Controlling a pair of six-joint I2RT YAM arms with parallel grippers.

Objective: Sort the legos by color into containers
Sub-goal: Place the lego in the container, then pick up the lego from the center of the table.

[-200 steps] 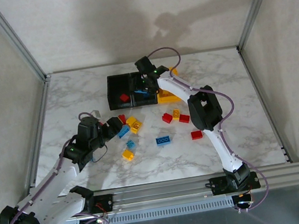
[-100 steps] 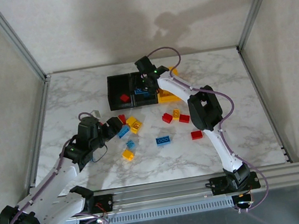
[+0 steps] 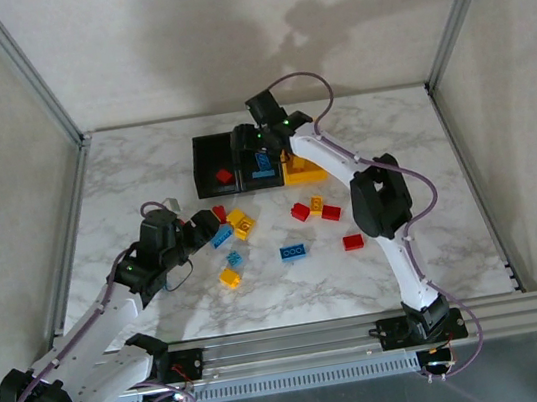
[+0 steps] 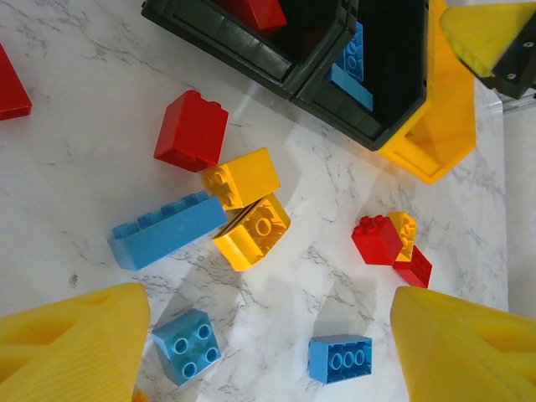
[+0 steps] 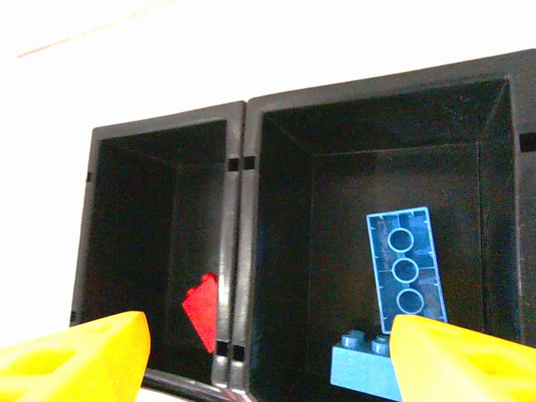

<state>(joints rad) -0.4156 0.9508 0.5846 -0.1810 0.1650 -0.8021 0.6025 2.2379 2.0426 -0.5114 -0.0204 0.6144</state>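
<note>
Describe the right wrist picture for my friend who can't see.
The left black bin holds a red brick; the right black bin beside it holds two blue bricks. The right gripper hangs open above them, yellow fingertips at the bottom corners.

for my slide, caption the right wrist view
Open fingers hover over two black bins, one holding blue legos, the other a red lego.

no text, label, brand, number or sign can be read in any view. the stud tops of the legos (image 4: 339, 358) are too small and blurred to make out any marking.
</note>
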